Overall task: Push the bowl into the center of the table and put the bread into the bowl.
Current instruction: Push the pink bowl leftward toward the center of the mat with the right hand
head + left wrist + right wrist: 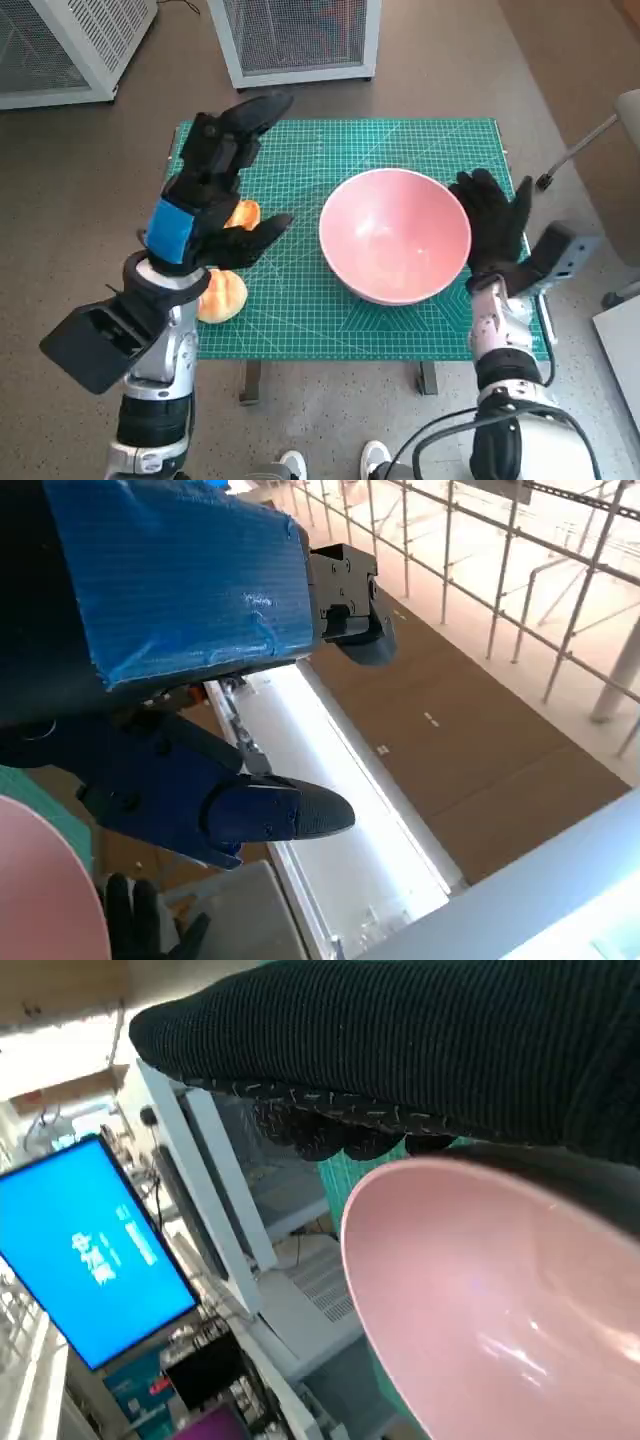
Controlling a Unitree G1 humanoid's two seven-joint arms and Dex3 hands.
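Pink bowl sitting near mat centre, spread empty right hand flanking at three o'clock; bread waiting under spread, empty left hand.

Robotics lab, perforated metal cabinets, blue monitor screen, green cutting mat

A green cutting mat covers the table, white mesh cabinets behind, a blue screen nearby.

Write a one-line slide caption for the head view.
Gloved right hand beside the empty pink bowl on the green mat; left hand open above the bread.
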